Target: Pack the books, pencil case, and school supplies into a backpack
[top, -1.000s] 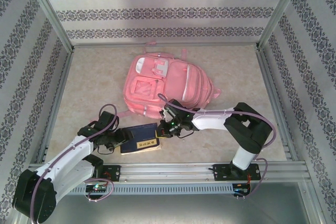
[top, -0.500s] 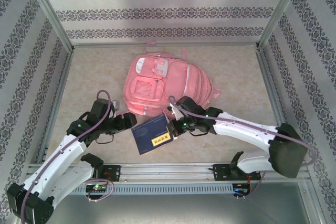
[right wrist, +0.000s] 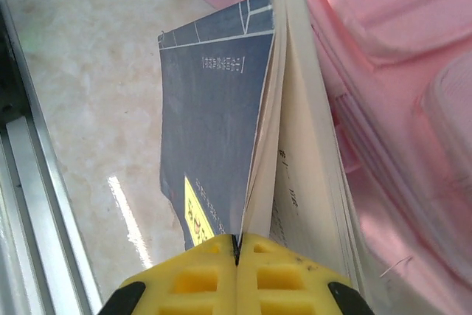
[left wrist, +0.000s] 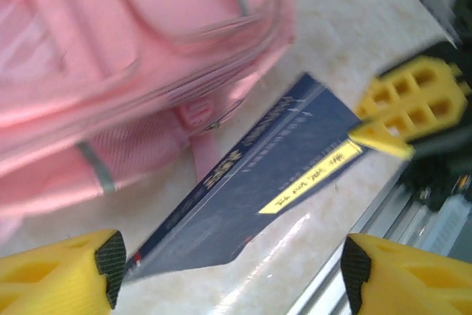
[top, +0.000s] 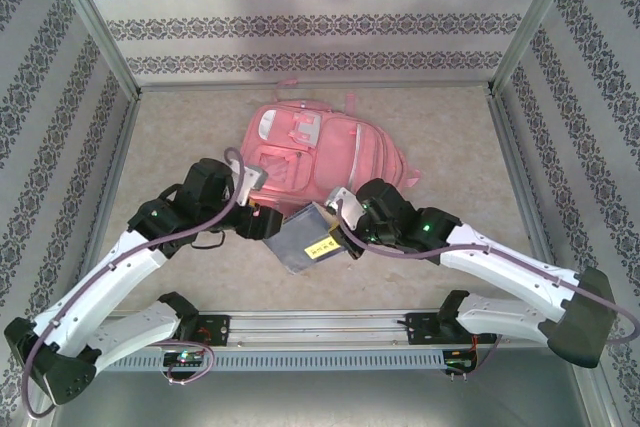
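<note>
Found the backpack (top: 315, 162) lying front-up at mid-table, pockets toward the overhead camera; could not tell whether its main zip stood open. Found one navy book (top: 308, 239) tilted up on edge just beside the backpack's near side, yellow title label (left wrist: 313, 178) showing; could not tell whether it hung clear of the table. Saw the right gripper (right wrist: 236, 241) pinched together on what looked like the cover's edge alone, the page block (right wrist: 310, 182) fanning away from the cover toward the pink fabric. Saw the left gripper (left wrist: 232, 260) spread wide, holding nothing, hanging near the book's opposite edge.

Judged the hold weak: with only the cover nipped, could have let the pages swing open, shifted the weight and slid the book out. Judged a second hazard at the bag: with no mouth held open, could have jammed a corner against the fabric and shoved the backpack away. Judged the left gripper near enough to knock the book askew on closing.
</note>
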`<state>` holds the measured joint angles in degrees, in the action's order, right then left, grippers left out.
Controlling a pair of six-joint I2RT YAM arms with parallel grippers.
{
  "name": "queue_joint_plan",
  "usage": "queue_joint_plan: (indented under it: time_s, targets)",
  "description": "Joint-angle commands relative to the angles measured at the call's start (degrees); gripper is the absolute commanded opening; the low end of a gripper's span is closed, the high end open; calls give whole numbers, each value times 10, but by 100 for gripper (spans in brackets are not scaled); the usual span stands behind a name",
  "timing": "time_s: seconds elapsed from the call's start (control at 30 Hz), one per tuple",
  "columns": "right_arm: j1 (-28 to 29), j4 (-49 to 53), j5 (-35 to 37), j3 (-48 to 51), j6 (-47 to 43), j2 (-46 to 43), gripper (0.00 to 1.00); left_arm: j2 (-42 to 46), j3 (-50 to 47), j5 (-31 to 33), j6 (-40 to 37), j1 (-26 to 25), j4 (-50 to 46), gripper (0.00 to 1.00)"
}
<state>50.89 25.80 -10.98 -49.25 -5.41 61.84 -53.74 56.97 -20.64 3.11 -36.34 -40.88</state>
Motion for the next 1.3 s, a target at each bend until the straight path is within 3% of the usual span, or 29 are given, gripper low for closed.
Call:
queue_joint_plan:
  time_s: [0.0, 0.17, 0.4, 0.5, 0.63, 0.77, 0.97, 1.1, 1.27]
  targets:
    - [7, 4, -6, -38, -95, -12, 0, 1, 17, 12, -198, -19, 14, 80]
    - [6, 3, -27, -48, -113, -15, 0, -11, 1, -50, -302, -22, 28, 77]
    - [7, -26, -72, -27, -118, -47, 0, -67, -19, -35, -327, -24, 95, 76]
    - [7, -32, -88, -17, -118, -59, 0, -90, -13, -57, -346, -24, 105, 73]
    - [9, -37, -96, -8, -118, -70, 0, -136, 17, -114, -370, -24, 75, 52]
    - [9, -30, -61, -13, -114, -69, 0, -159, 30, -173, -371, -24, 59, 3]
    - [10, -23, 9, -15, -109, -76, 0, -132, 22, -205, -355, -19, 63, 0]
    - [9, -33, 103, -7, -99, -103, 38, -95, 9, -191, -298, -8, 111, 0]
    - [9, -60, 177, -1, -43, -166, 51, -39, -9, -186, -182, 4, 206, 0]
